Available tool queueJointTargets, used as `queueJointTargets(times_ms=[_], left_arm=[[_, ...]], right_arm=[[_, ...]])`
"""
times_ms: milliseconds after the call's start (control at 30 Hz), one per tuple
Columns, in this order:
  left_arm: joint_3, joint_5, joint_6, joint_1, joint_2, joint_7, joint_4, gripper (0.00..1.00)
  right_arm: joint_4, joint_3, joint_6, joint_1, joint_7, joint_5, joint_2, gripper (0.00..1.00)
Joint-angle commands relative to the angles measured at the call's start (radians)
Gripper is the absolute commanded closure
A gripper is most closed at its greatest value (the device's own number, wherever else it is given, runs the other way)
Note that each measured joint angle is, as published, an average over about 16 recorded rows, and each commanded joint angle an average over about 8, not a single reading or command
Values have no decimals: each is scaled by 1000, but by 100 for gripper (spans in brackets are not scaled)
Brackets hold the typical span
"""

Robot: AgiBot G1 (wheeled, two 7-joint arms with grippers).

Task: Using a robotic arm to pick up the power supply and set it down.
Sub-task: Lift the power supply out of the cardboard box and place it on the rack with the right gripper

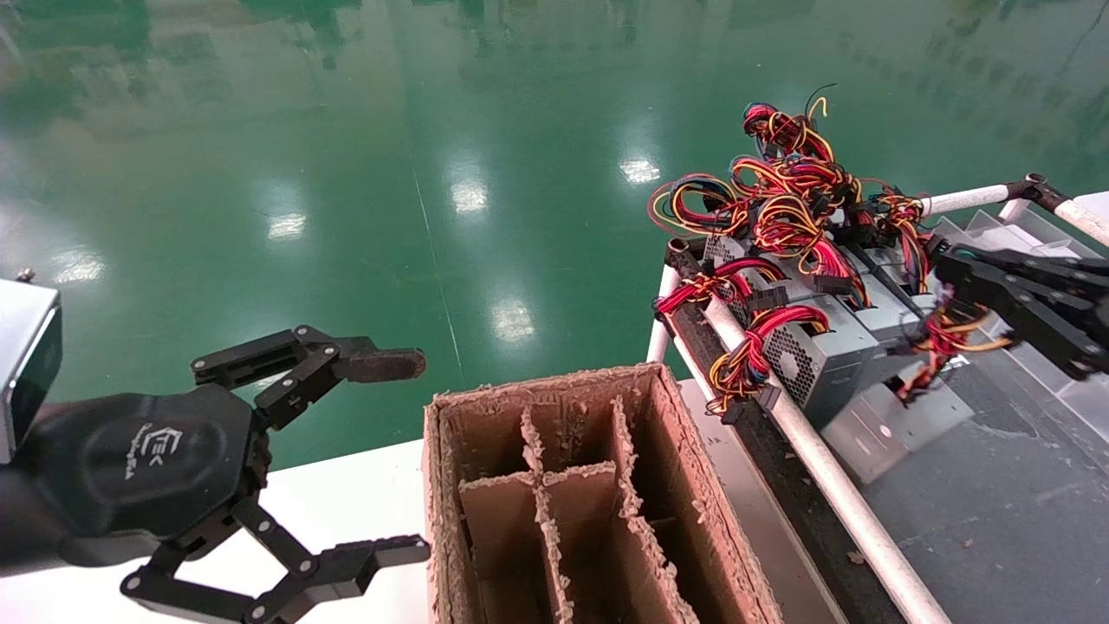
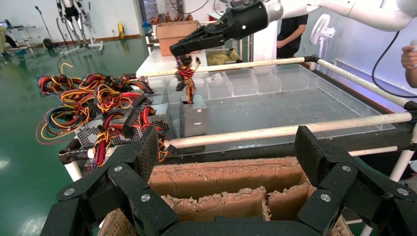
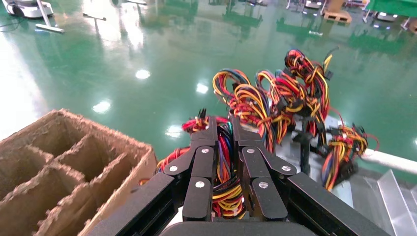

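My right gripper (image 1: 946, 290) (image 3: 223, 127), black on the white robotic arm (image 2: 364, 11), is shut on the red, yellow and black wire bundle (image 3: 222, 184) of the power supply (image 1: 884, 425). That grey metal box (image 2: 193, 118) hangs tilted under the bundle, just above the dark work surface and beside the row of like boxes. The box itself is hidden in the right wrist view. My left gripper (image 1: 414, 457) (image 2: 228, 152) stays open and holds nothing, at the near left beside the cardboard box.
A worn cardboard box (image 1: 667, 485) with divider compartments stands front and centre. Several other grey power supplies (image 1: 819, 351) with tangled wires (image 1: 780, 199) lie along a white pipe rail (image 1: 832, 477). Clear plastic bins (image 2: 275, 83) sit behind. Green floor lies beyond.
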Motion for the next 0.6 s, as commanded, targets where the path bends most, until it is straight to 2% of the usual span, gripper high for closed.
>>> queueJointTargets(times_ms=[33,333,400,433,600], left_arm=[[0,0,0,0,0,0,0,0],[0,0,0,0,0,0,0,0],[0,0,0,0,0,0,0,0],[0,0,0,0,0,0,0,0],[0,0,0,0,0,0,0,0]], right_arm=[[-4,-42,7,52,6,-21,-18,100],[-86,-155,-22,250,29,-99,-90,100],[-108,-170,-34,283,29,-109,-103,93],[-119,-177,-40,298,29,-114,-109,84],[-163,-204,-67,350,21,-135,-130,21]])
